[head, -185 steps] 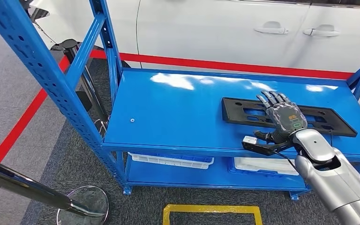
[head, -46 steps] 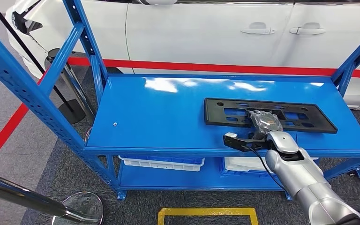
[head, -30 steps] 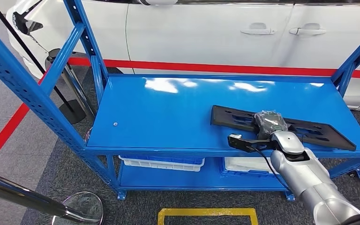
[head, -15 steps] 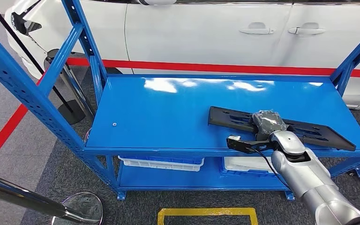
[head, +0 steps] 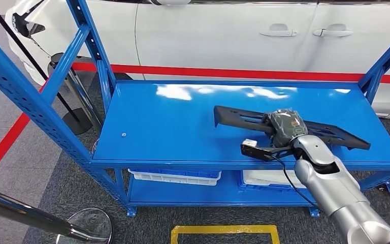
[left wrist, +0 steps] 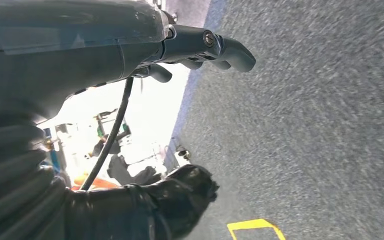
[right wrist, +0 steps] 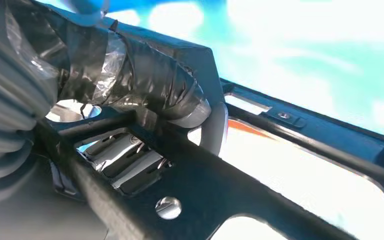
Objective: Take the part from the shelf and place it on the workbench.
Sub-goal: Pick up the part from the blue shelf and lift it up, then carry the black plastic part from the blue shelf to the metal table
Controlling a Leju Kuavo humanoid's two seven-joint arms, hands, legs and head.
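Note:
The part (head: 238,117) is a long flat black plastic frame with slots, over the right half of the blue shelf's top board (head: 172,127). My right hand (head: 286,127) grips it near its middle, and the part is tilted with its left end raised above the board. The right wrist view shows my thumb (right wrist: 145,80) wrapped over one bar of the frame (right wrist: 260,190) and my fingers (right wrist: 125,160) reaching through a slot. My left hand (left wrist: 145,50) hangs over grey carpet, fingers and thumb apart and holding nothing.
A white car (head: 223,35) and a red barrier belt (head: 233,73) lie behind the shelf. Blue uprights (head: 30,96) stand at the left and at the far right (head: 386,56). White bins (head: 177,175) sit on the lower board. A chrome stanchion (head: 25,211) is at the lower left, and a yellow floor marking (head: 223,231) lies in front.
My right hand, which lay flat over the part, has closed on it. The part has lifted off the board, tilted and shifted to the left.

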